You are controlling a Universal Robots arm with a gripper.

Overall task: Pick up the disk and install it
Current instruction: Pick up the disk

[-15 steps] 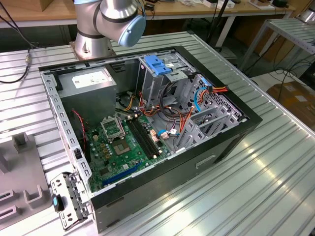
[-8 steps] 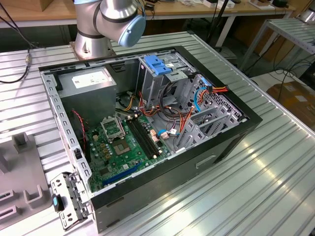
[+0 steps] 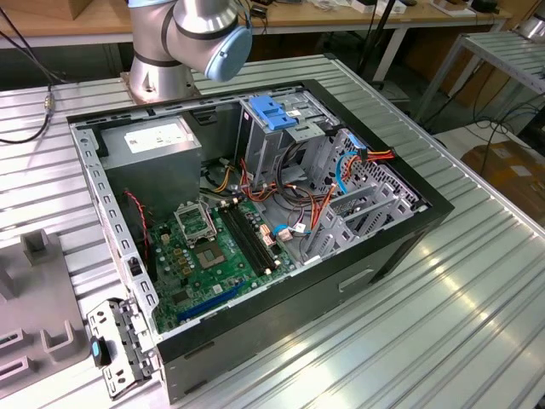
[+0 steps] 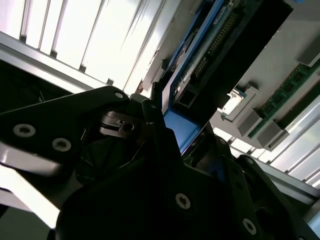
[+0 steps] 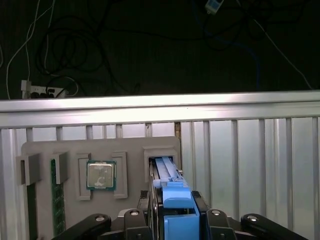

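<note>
The gripper [image 5: 172, 216] is pinching the disk [image 5: 165, 170], which is standing on edge in the end slot of the grey tray [image 5: 100, 150] along the bench edge, so lifting is only beginning and installation into the computer case [image 3: 281, 328] is remaining outstanding.

End effector [image 5: 174, 207] closed, gripping (the disk [image 5: 167, 172])

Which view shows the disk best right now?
The first wrist view: the disk stands edge-on in its grey tray slot, blue rails clear, at the end effector. The second wrist view shows its dark connector edge up close.
</note>
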